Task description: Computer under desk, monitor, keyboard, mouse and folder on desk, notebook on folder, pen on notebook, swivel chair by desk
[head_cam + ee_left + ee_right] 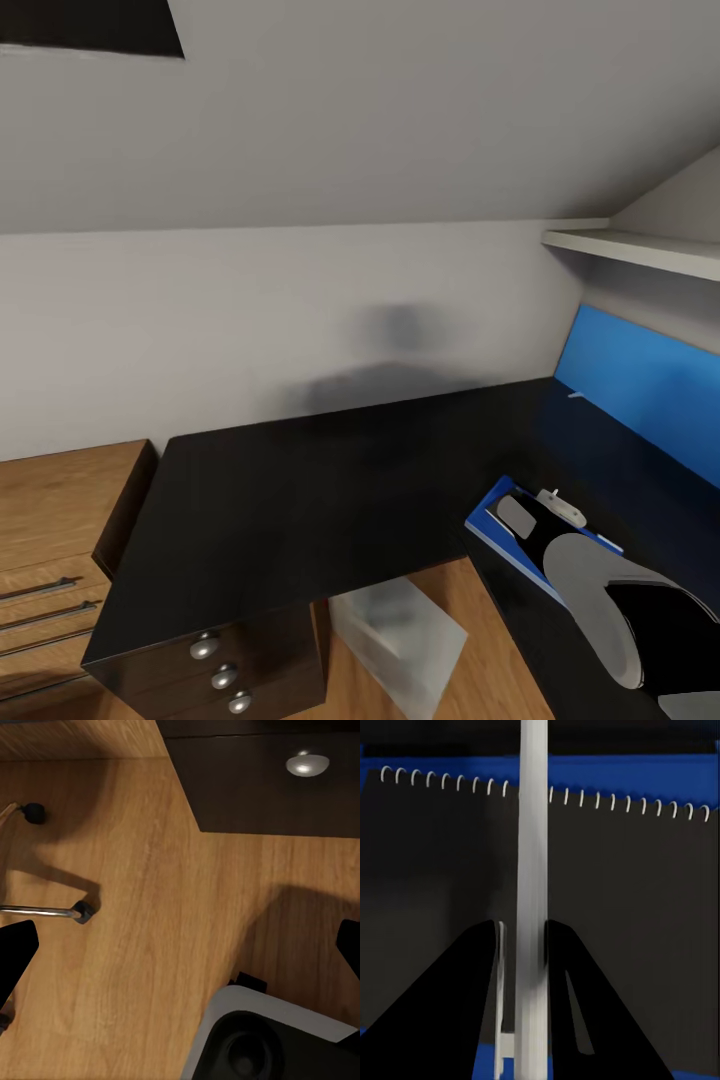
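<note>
My right gripper (521, 926) is shut on the thin white pen (532, 870). It holds the pen just above the dark spiral-bound notebook (435, 870), which lies on the blue folder (622, 769). In the head view the folder (487, 520) rests on the right wing of the black desk (300, 490), with the pen (560, 505) and my right arm (600, 590) over it. The light-grey computer (400, 630) stands under the desk. My left gripper (180, 945) hangs open over the wooden floor, near a chrome leg of the swivel chair (45, 911). The monitor, keyboard and mouse are out of view.
The desk's drawer unit with round silver knobs (205, 645) is at the front left, and a wooden chest with bar handles (50, 560) stands left of it. A blue back panel (640, 380) and a white shelf (640, 248) border the desk's right side.
</note>
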You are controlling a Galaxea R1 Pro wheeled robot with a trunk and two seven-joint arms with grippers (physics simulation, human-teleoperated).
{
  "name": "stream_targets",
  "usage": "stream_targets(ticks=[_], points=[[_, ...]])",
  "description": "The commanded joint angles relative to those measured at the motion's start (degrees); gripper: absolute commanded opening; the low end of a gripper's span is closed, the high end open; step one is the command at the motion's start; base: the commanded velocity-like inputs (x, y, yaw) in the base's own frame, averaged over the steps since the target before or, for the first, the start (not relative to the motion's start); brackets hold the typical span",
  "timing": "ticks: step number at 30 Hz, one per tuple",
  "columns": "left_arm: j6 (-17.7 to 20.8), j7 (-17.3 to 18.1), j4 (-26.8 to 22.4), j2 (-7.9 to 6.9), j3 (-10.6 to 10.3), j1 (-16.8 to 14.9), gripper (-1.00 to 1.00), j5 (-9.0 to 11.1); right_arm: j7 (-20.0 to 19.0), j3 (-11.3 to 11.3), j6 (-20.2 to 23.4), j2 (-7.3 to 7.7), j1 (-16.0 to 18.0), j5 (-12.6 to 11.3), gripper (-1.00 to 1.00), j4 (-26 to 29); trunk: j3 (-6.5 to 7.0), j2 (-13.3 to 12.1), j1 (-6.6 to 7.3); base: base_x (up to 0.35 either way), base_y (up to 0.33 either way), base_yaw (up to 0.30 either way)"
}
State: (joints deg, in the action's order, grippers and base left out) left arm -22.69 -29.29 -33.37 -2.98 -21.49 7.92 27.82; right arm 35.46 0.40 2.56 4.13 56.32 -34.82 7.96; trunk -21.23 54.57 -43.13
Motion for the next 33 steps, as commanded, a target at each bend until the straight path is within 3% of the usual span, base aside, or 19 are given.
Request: stream_targets(ticks=[1,7,32,33], points=[[-0.3,-0.3,-0.1,-0.09,-0.5,0.0,1.0,0.6,0.2,0.0,0.3,0.0,0.0,-0.1,-1.0,0.1,0.13,-0.4,0.22,0.0,0.0,0.0],[-0.3,-0.2,-0.1,-0.09,-0.4,0.0,1.0,0.6,0.2,0.0,0.3,0.0,0.0,-0.1,-1.0,0.1,1.21,-2.8,1.53,0.0,0.0,0.0],[-0.2,-0.1,-0.1,-0.09,-0.5,0.0,1.0,0.6,0.2,0.0,0.2,0.0,0.0,-0.1,-1.0,0.1,1.21,-2.8,1.53,0.0,0.0,0.0],[-0.2,-0.1,-0.1,-0.09,-0.5,0.0,1.0,0.6,0.2,0.0,0.2,0.0,0.0,-0.1,1.0,0.0,1.21,-2.8,1.53,0.0,0.0,0.0]])
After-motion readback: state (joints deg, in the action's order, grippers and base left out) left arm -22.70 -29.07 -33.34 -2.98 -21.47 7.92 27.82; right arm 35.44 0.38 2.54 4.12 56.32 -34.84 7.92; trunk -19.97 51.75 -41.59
